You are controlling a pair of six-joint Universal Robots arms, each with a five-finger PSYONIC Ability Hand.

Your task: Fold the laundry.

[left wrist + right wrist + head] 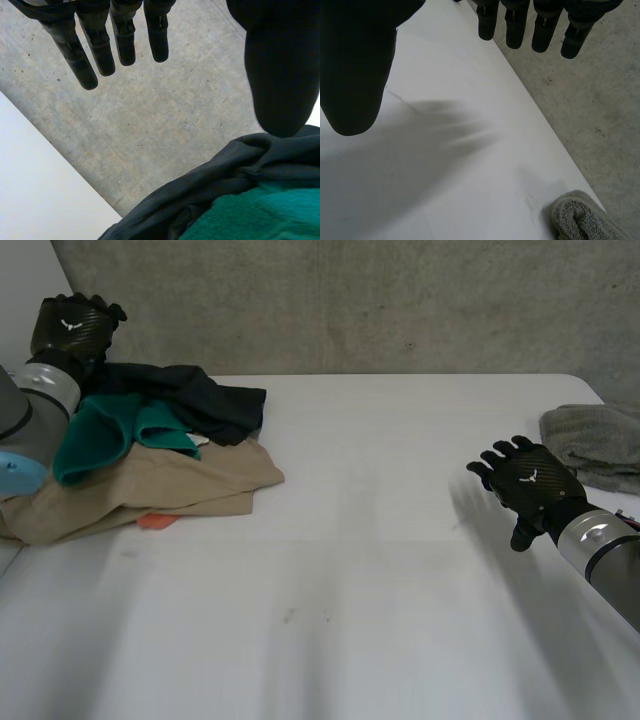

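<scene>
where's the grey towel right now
In the head view the grey towel sits at the right edge of the table, just beyond the open right hand, across from the clothes pile.

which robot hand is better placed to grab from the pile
Left: the left robot hand hovers open by the clothes pile; the right robot hand is far off, by the grey towel.

Clothes pile point(165, 478) lies left, towel point(600, 443) right, on table point(380, 570)

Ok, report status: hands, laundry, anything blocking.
Left hand open, above far edge of laundry pile. Right hand open, empty, near grey towel. Pile heaped, unfolded. Nothing blocking.
</scene>
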